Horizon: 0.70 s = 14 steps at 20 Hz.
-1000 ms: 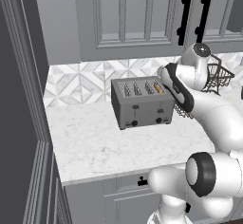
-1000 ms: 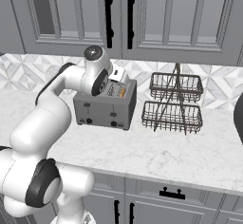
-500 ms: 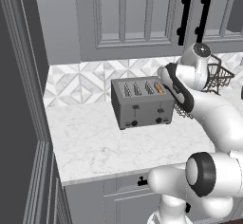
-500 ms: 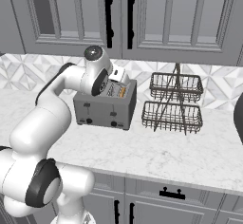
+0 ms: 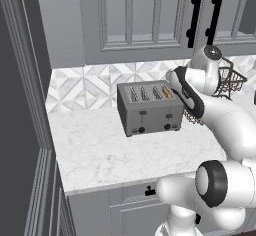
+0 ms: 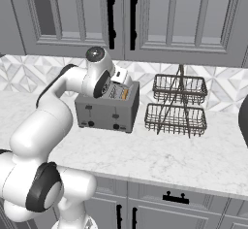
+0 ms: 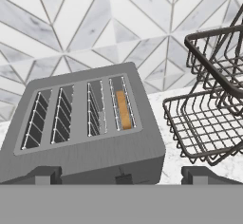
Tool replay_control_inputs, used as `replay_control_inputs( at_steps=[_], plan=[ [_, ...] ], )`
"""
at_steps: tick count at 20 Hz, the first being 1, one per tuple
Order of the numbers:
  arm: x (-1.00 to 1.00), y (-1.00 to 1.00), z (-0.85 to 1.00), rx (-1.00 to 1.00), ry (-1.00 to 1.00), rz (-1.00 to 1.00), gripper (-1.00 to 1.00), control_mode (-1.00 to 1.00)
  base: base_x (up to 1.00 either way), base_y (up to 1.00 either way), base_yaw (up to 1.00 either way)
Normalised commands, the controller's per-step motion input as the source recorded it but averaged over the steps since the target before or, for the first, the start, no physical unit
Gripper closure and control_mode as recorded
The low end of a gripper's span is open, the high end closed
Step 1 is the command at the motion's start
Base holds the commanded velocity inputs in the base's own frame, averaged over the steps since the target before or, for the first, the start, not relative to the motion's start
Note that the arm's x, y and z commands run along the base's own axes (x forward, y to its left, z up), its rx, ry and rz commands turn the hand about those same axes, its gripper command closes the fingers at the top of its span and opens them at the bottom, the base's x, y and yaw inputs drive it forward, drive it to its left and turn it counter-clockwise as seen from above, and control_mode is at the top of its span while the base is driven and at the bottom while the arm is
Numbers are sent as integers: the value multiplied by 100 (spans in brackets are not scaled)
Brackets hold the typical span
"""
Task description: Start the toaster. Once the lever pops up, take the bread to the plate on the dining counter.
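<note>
Four slots on the toaster (image 7: 80, 133) — the bread (image 7: 124, 109) sits sunk in the rightmost. Fingers (image 7: 43, 174) hover empty, spread wide, above the front edge. Advice: wait for the right-hand lever (image 5: 168, 115) — not its twin — to pop up, then take the bread.

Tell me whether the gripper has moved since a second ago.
No. The gripper hangs above the toaster, and in both base views the arm holds the same place against the toaster and the wire basket rack.

grey cabinets (image 6: 145, 14) | diamond-tile backsplash (image 7: 95, 33) | white marble worktop (image 5: 100, 155) | wire rack (image 6: 177, 106)
</note>
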Motion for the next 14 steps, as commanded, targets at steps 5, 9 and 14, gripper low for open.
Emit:
replay_control_inputs(
  at_steps=[5, 9, 14],
  plan=[
    [0, 0, 0, 0, 0, 0, -100, -100, 0, 0, 0],
    [0, 0, 0, 0, 0, 0, -100, -100, 0, 0, 0],
    [0, 0, 0, 0, 0, 0, -100, -100, 0, 0, 0]
  ],
)
